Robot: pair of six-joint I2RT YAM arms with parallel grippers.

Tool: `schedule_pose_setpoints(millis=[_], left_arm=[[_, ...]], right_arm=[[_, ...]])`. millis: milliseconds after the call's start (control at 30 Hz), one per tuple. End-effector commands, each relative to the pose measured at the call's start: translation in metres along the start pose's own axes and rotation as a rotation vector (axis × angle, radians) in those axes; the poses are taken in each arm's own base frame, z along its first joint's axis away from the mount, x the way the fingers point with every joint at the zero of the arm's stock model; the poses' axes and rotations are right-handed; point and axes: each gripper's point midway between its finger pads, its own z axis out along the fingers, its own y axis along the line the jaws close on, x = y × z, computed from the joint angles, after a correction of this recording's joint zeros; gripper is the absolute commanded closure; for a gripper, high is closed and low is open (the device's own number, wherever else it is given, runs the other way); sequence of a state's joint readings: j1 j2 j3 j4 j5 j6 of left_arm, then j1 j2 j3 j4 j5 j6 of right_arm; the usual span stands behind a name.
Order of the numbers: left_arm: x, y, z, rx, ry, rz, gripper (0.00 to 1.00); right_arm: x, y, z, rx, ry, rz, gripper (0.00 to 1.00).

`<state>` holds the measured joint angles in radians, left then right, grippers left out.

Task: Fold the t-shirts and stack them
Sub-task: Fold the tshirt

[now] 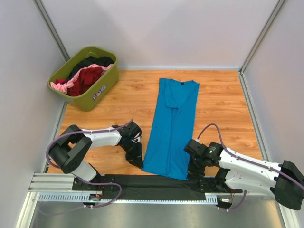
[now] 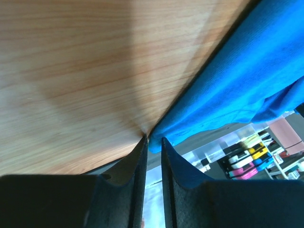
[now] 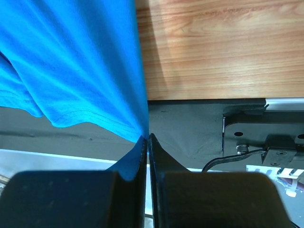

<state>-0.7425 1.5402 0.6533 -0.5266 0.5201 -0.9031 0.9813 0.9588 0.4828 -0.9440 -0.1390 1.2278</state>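
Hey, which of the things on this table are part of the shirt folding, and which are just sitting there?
Part of the job:
blue shirt, laid out on the table
red shirt, pink shirt and black shirt, piled in the tub

Just lying about:
tub

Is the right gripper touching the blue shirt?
Touching. The right wrist view shows the right gripper shut, with the blue t-shirt edge pinched between its fingers.
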Motion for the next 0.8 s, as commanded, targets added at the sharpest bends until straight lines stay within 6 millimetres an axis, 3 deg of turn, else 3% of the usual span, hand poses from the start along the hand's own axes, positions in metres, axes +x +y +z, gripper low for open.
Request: schedule_pose_setpoints(millis=[0, 167, 300, 467, 567, 767], left_arm=[[-0.002, -0.01, 0.003, 0.015, -0.015, -0.001, 0.76], [0.001, -0.006, 0.0, -0.04, -0.031, 0.014, 0.68], [0.001, -0.001, 0.003, -0.075, -0.021, 0.001, 0.69], [0.002, -0.005, 0.005, -0.07, -0.014, 0.01, 0.8], [0.0, -0.011, 0.001, -0.06, -0.022, 0.013, 0.99], [0.0, -0.024, -0.008, -0.035, -0.019, -0.001, 1.0]], right_arm=[[0.0, 0.002, -0.004, -0.004, -0.007, 0.017, 1.0], [0.0, 0.001, -0.005, -0.008, -0.012, 0.016, 1.0], [0.0, 0.0, -0.004, -0.002, -0.008, 0.018, 1.0], [-0.001, 0.002, -0.006, -0.004, -0.014, 0.019, 1.0], [-0.002, 0.004, -0.006, 0.002, -0.013, 0.022, 1.0], [-0.009, 0.014, -0.009, 0.02, -0.03, -0.006, 1.0]])
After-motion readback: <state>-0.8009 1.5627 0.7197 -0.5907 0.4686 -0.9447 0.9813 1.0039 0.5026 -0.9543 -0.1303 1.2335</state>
